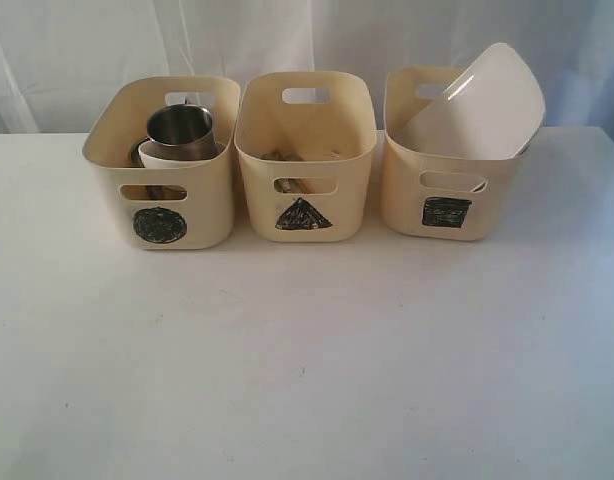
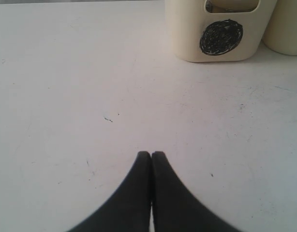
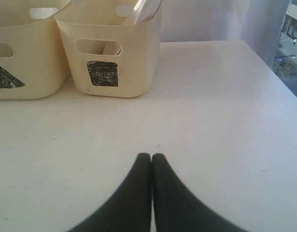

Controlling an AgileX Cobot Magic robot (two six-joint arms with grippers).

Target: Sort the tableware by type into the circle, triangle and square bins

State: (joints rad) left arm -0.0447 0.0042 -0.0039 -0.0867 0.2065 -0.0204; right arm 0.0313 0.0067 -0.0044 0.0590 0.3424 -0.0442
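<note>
A white table with a white curtain behind it holds three cream bins in a row, and only bare table lies in front of them. Seen from the middle of the table, the circle bin sits at ten o'clock with a shiny steel mug and a small white bowl inside. The triangle bin sits at twelve o'clock with brown chopsticks, and the square bin at two o'clock with a big white plate leaning out of its top. The left gripper and the right gripper are each pressed together, pinching nothing, over bare table.
</note>
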